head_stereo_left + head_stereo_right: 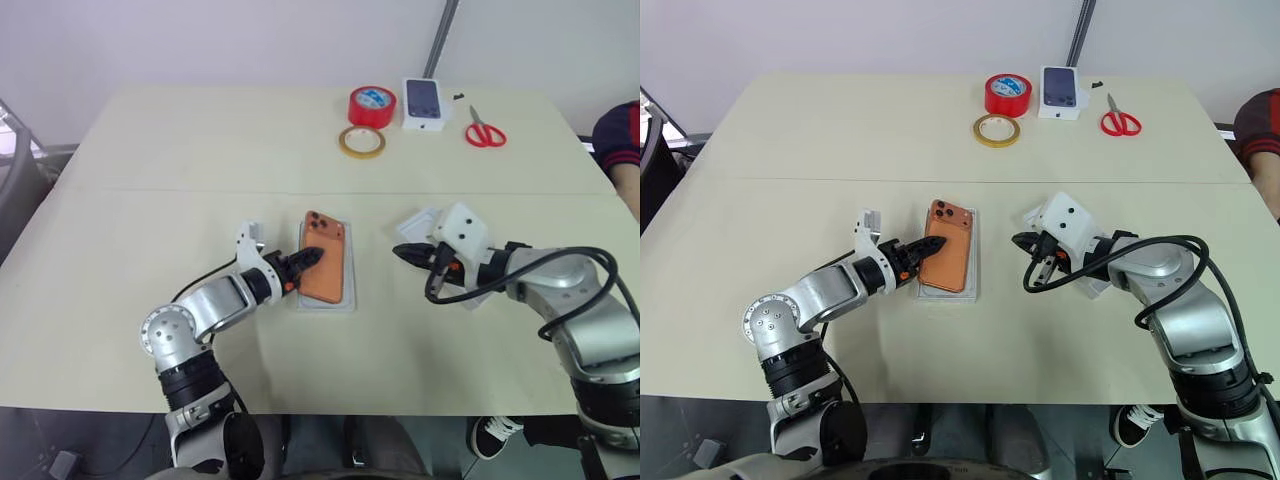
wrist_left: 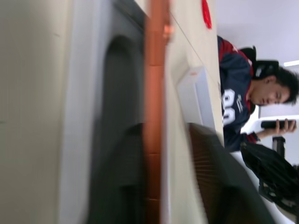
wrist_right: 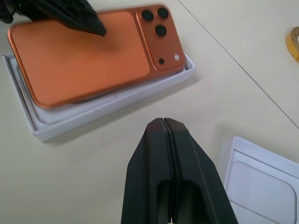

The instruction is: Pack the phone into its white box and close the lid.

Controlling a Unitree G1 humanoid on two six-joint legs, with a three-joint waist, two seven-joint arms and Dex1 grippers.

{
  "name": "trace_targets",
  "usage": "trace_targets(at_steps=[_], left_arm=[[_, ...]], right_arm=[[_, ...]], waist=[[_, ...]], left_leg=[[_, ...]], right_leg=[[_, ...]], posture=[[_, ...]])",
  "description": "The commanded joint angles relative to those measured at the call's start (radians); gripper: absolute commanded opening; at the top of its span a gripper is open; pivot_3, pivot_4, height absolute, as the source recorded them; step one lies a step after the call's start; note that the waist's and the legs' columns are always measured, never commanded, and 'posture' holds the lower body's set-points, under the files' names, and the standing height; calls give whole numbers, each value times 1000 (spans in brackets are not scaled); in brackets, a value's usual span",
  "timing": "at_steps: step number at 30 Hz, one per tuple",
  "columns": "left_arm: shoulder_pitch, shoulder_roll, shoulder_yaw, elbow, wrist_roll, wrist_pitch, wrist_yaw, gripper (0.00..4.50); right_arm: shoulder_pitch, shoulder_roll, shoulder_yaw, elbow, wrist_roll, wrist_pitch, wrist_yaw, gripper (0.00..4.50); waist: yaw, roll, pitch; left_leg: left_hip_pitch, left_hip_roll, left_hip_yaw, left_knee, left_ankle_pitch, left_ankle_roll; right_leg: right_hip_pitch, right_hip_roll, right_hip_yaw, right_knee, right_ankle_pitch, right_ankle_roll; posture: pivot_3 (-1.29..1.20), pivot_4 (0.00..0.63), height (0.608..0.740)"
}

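The phone (image 3: 88,53) is laid slightly askew in the box (image 3: 112,100), so the left gripper (image 1: 308,259), jaws apart around its edge, can seat it. Right of the box, the right gripper (image 3: 169,175) is kept pressed together, empty, beside the lid (image 3: 261,179)

The orange phone (image 1: 326,258) lies camera-side up over the white box (image 1: 327,303) mid-desk (image 1: 150,180). The left gripper (image 1: 308,259) has its fingers on the phone's near edge. The right gripper (image 1: 404,253) hangs shut, beside the lid (image 1: 420,222). Far back — red tape (image 1: 372,106), tan tape ring (image 1: 361,142), small phone box (image 1: 424,104), red scissors (image 1: 485,131).
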Motion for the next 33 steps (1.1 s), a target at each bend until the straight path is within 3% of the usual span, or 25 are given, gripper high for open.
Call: trace_targets(at_steps=[1,3,14,20,23,30,33], left_arm=[[5,12,-51,-5,-55,-39,6,3179],[9,34,-66,-8,-79,-50,14,4255],[28,405,-170,-99,-219,-62,-70,4255],[6,611,-229,-127,-32,-153,-235,4255],[17,741,-392,-165,231,-286,-398,3486],[-18,779,-687,-102,560,-436,-601,72],[-42,757,-756,-67,640,-461,-660,72]], right_arm=[[-15,-16,-11,2,13,-27,-8,0],[-19,-18,-6,7,15,-33,-9,0],[-35,-22,16,27,18,-54,-12,0],[-75,-22,82,45,0,-30,-20,0],[-126,1,173,76,-42,53,-65,0],[-220,61,356,145,-153,92,-137,0],[-254,84,406,183,-197,85,-160,0]], waist=[[1,0,0],[1,0,0],[-3,1,0],[-3,1,0],[-4,2,0],[-3,2,0],[-5,2,0]], left_leg=[[0,0,0,0,0,0],[0,0,0,0,0,0],[1,1,0,0,1,-1],[1,0,0,0,1,-1],[1,0,0,-1,1,-1],[1,0,0,-1,1,-1],[0,0,0,-1,1,-1]], right_leg=[[0,0,0,0,0,0],[0,0,0,0,0,0],[1,0,0,0,0,0],[1,0,0,0,0,0],[1,0,0,0,0,0],[0,0,0,-1,0,-1],[-1,0,0,-1,0,-1]], posture=[[0,150,740],[0,150,740],[0,150,740],[0,150,740],[0,150,740],[0,150,740],[0,150,740]])
